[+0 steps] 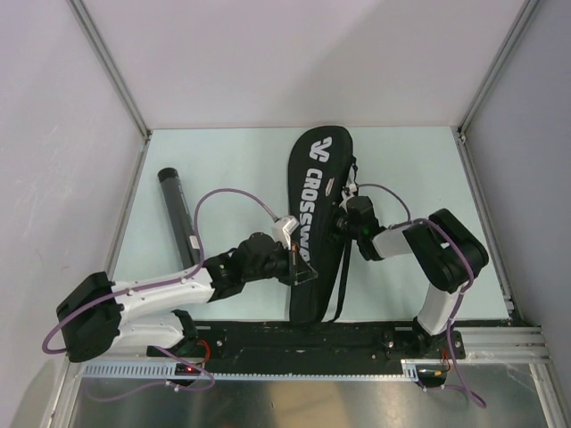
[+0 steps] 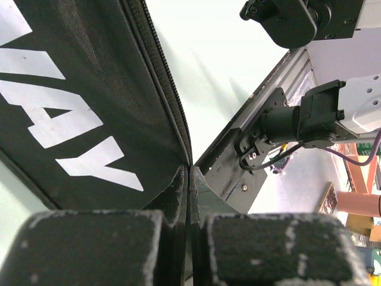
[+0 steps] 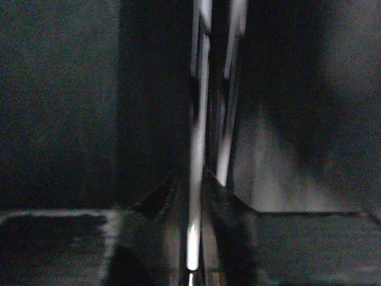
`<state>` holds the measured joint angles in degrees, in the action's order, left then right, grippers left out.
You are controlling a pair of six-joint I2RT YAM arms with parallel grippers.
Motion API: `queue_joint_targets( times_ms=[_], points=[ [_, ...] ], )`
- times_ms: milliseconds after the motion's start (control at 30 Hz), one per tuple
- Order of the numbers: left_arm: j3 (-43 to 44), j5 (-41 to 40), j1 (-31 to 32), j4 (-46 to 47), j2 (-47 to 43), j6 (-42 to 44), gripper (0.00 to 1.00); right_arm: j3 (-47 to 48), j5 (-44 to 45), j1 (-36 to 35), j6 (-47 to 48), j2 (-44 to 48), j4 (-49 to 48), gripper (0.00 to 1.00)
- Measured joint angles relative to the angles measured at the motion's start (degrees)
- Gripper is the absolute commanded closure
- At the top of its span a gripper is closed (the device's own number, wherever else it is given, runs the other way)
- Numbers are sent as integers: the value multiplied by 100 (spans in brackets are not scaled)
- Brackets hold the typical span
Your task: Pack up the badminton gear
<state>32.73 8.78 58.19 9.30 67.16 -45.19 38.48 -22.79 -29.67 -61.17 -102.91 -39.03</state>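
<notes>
CROSSWAY bag (image 1: 314,169) flat mid-table (image 1: 223,160), wide end far; black tube (image 1: 178,218) well to its left. Soft, light fabric, likely to sag and fold; best gripped at the stiffer zip seam. Left pincer (image 2: 190,196) pinched together on bag's near-right edge. Right pincer (image 1: 345,225) at bag's right edge; wrist view dark and blurred, cannot tell whether closed
</notes>
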Motion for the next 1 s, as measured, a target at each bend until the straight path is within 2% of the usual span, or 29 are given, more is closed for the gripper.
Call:
queue_joint_targets(
  times_ms=[67, 133, 333, 400, 567, 667, 767, 1000],
  points=[
    [-17, 0, -4, 13, 7, -33, 100, 52, 114, -72, 13, 9, 90, 53],
    [-17, 11, -28, 37, 48, -42, 100, 116, 260, -142, 61, 109, 374, 45],
    [-11, -44, -63, 42, 396, 26, 99, 168, 979, -275, 393, 1139, 2229, 35],
    [4, -122, -68, -2, 538, 68, 95, 151, 1233, -256, 529, 1493, 2872, 33],
    [26, -269, -92, -149, 833, 153, 76, 63, 1657, -68, 820, 2061, 4124, 32],
    [33, -308, -96, -223, 894, 210, 62, 39, 1786, 48, 994, 2308, 4529, 31],
    [48, -321, -101, -258, 894, 223, 49, 31, 1781, 188, 1185, 2544, 4658, 24],
    [133, -503, -103, -393, 892, 319, 36, 28, 1585, 627, 1493, 2771, 4524, 22]
  ],
)
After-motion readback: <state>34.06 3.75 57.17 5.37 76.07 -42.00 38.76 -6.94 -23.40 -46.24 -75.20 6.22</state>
